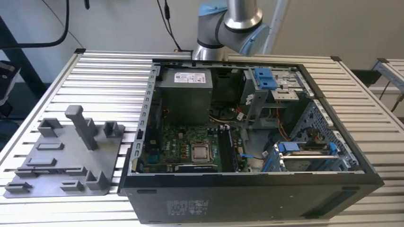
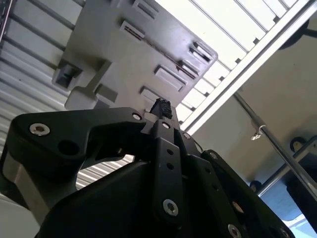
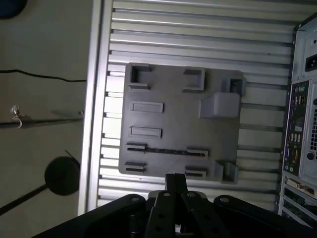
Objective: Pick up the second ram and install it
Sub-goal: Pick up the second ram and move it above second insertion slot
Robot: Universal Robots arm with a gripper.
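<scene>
Slatted table [image 1: 107, 71] bearing an open computer case [image 1: 252, 194] at the exterior view's centre and right. Robot arm [image 1: 230, 23], upper centre, cut off by the frame edge. Grey holder plate [image 1: 63, 161], lower left. In the first wrist view the gripper [image 3: 176, 181], closed on nothing, hangs above the plate's edge. The second ram [image 3: 166, 150] sits edge-on between the plate's slot brackets as a thin dark line, its chips indiscernible.

Arm [image 1: 242, 21] held high, pincer [image 3: 176, 179] closed, empty
</scene>
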